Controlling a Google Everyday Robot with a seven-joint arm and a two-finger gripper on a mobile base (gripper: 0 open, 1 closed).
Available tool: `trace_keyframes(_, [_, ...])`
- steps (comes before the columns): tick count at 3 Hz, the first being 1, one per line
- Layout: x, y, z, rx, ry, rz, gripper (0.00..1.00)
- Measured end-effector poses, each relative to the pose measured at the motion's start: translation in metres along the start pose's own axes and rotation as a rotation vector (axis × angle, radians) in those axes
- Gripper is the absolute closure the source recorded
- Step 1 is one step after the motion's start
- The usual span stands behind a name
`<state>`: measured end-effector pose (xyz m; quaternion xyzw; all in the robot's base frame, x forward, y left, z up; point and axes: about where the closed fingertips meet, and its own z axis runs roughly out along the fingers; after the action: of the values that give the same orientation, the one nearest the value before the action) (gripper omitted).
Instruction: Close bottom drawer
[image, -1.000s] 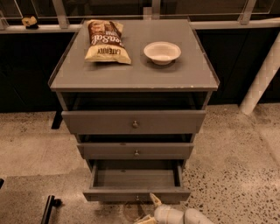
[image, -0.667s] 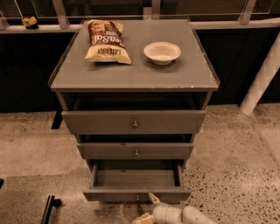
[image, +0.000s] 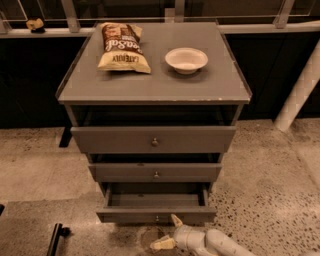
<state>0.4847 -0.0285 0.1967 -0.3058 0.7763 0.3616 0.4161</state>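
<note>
The speckled stone floor (image: 270, 170) spreads all around the big grey wooden desk (image: 220, 85). The desk is boxy, with a flat smooth top and three drawers. The bottom drawer (image: 130, 216), the desk's lowest one, is pulled out partway, so its grey plank inside shows. On the desk's top, at the back left, lies a crinkly brown and cream snack bag (image: 122, 47). A round white bowl (image: 186, 59) sits beside it. Low in front of the desk, the white robot pincer (image: 163, 231) has its two pointy fingers spread wide, holding nothing. A tiny round metal knob (image: 157, 218) sits on the bottom drawer's plain front.
</note>
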Motion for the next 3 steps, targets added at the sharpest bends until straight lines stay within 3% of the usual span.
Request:
trace_keyframes(1, [-0.013,-0.015,0.019,0.026,-0.007,0.025,0.00])
trace_keyframes(2, [-0.035,-0.034,0.049,0.047,-0.060,0.057,0.00])
trace_keyframes(3, [-0.035,-0.034,0.049,0.047,-0.060,0.057,0.00])
